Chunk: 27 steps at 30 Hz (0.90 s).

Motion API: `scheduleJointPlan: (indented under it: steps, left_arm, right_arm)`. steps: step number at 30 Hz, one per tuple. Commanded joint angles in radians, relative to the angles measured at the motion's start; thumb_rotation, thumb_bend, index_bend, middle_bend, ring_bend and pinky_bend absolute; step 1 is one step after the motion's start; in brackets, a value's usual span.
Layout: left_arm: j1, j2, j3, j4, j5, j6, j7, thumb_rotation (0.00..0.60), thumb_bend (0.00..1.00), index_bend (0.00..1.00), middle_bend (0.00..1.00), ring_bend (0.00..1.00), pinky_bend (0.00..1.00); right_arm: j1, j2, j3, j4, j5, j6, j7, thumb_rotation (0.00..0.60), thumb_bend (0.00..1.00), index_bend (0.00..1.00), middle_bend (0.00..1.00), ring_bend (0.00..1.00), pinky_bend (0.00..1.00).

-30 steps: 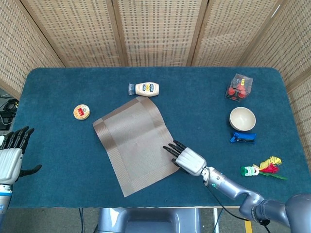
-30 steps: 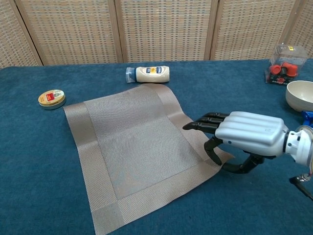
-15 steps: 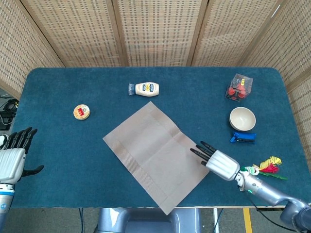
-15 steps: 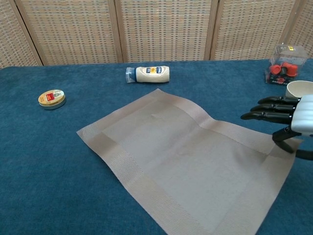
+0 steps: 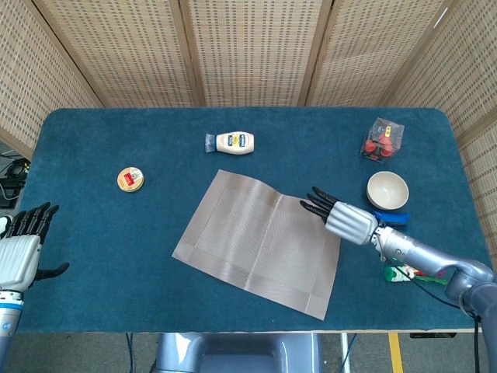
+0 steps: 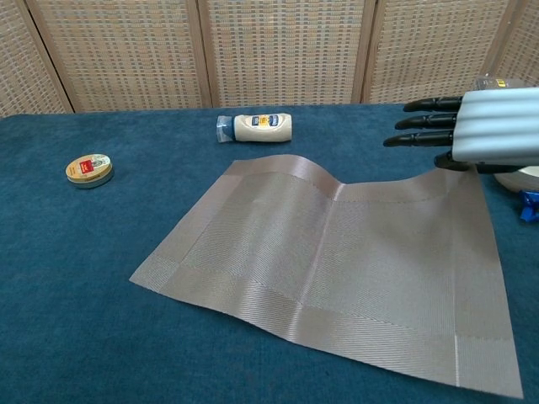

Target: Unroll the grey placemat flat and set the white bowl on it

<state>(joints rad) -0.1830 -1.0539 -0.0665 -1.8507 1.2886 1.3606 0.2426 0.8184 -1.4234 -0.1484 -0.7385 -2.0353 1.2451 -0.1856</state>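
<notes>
Grey woven placemat [image 5: 260, 245] lies spread open across the middle of the blue table [image 5: 93, 140], so the unrolling is, by my reading, nearly done. It is not quite flat, though: a raised crease runs down it, and in the chest view its far right corner lifts off the cloth up toward the right hand. The second half of the task has not begun, since the white bowl [image 5: 387, 189] sits on the bare table just to the right of the mat, beside a blue clip [image 5: 390, 221].

Going left to right, the left hand [image 5: 21, 249] hovers at the near left edge of the table, well apart from everything, with its fingers straight and apart and nothing in them. A small round tin [image 5: 130, 179] to the left of the mat and a white bottle [image 5: 235, 142] lying on its side beyond it rest untouched.

The right hand [image 6: 493, 135] is over the mat's far right corner, fingers [image 6: 421, 122] stretched out straight and pointing left. The corner rises to the underside of the hand, which suggests a pinch with the thumb, but the thumb is only partly in view, so I cannot tell whether the mat is held or only touched.
</notes>
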Motion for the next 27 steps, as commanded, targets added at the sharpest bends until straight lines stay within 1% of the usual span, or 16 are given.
scheduleJointPlan:
  steps: [1, 5, 13, 14, 15, 16, 17, 18, 19, 20, 21, 25, 27]
  left_arm:
    - [-0.004, -0.001, -0.003, 0.004, -0.009, -0.007, 0.001, 0.600, 0.00, 0.00, 0.00, 0.00, 0.00]
    - [-0.009, -0.005, -0.007, 0.010, -0.022, -0.016, 0.008, 0.600, 0.00, 0.00, 0.00, 0.00, 0.00]
    - [-0.020, -0.019, -0.012, 0.014, -0.049, -0.030, 0.034, 0.600, 0.00, 0.00, 0.00, 0.00, 0.00]
    - [-0.021, -0.020, -0.012, 0.014, -0.050, -0.031, 0.037, 0.600, 0.00, 0.00, 0.00, 0.00, 0.00]
    - [-0.021, -0.021, -0.012, 0.014, -0.050, -0.031, 0.039, 0.600, 0.00, 0.00, 0.00, 0.00, 0.00]
    - [-0.022, -0.021, -0.012, 0.014, -0.050, -0.031, 0.040, 0.600, 0.00, 0.00, 0.00, 0.00, 0.00]
    - [-0.022, -0.022, -0.011, 0.014, -0.050, -0.031, 0.042, 0.600, 0.00, 0.00, 0.00, 0.00, 0.00]
    - [-0.023, -0.023, -0.010, 0.014, -0.050, -0.032, 0.042, 0.600, 0.00, 0.00, 0.00, 0.00, 0.00]
    - [-0.023, -0.023, -0.010, 0.015, -0.049, -0.033, 0.042, 0.600, 0.00, 0.00, 0.00, 0.00, 0.00]
    - [-0.024, -0.024, -0.011, 0.016, -0.049, -0.034, 0.039, 0.600, 0.00, 0.00, 0.00, 0.00, 0.00]
    - [-0.025, -0.024, -0.011, 0.018, -0.047, -0.035, 0.037, 0.600, 0.00, 0.00, 0.00, 0.00, 0.00]
    - [-0.031, -0.027, -0.008, 0.031, -0.030, -0.043, 0.023, 0.600, 0.00, 0.00, 0.00, 0.00, 0.00]
    - [-0.037, -0.033, -0.005, 0.048, -0.004, -0.049, 0.004, 0.600, 0.00, 0.00, 0.00, 0.00, 0.00]
  right_arm:
    - [0.061, -0.042, 0.003, 0.079, -0.030, -0.034, -0.024, 0.600, 0.53, 0.70, 0.07, 0.00, 0.00]
    - [0.099, -0.085, 0.004, 0.146, -0.038, -0.045, -0.018, 0.600, 0.51, 0.70, 0.07, 0.00, 0.00]
    - [0.136, -0.195, 0.006, 0.285, -0.024, -0.020, 0.019, 0.600, 0.47, 0.70, 0.07, 0.00, 0.00]
    - [0.139, -0.207, 0.004, 0.300, -0.021, -0.017, 0.025, 0.600, 0.42, 0.67, 0.05, 0.00, 0.00]
    - [0.141, -0.214, 0.003, 0.309, -0.019, -0.014, 0.027, 0.600, 0.31, 0.58, 0.03, 0.00, 0.00]
    - [0.142, -0.222, 0.004, 0.318, -0.016, -0.010, 0.028, 0.600, 0.17, 0.42, 0.01, 0.00, 0.00]
    - [0.140, -0.234, 0.012, 0.329, -0.004, -0.001, 0.026, 0.600, 0.10, 0.29, 0.00, 0.00, 0.00]
    - [0.134, -0.244, 0.022, 0.337, 0.011, 0.007, 0.023, 0.600, 0.02, 0.13, 0.00, 0.00, 0.00]
    - [0.126, -0.249, 0.033, 0.338, 0.028, 0.012, 0.023, 0.600, 0.00, 0.06, 0.00, 0.00, 0.00]
    - [0.115, -0.254, 0.049, 0.333, 0.050, 0.026, 0.024, 0.600, 0.00, 0.01, 0.00, 0.00, 0.00]
    - [0.105, -0.254, 0.062, 0.323, 0.069, 0.048, 0.025, 0.600, 0.00, 0.00, 0.00, 0.00, 0.00]
    - [0.058, -0.228, 0.101, 0.265, 0.121, 0.143, 0.038, 0.600, 0.00, 0.00, 0.00, 0.00, 0.00]
    - [0.013, -0.191, 0.123, 0.198, 0.157, 0.210, 0.059, 0.600, 0.00, 0.00, 0.00, 0.00, 0.00]
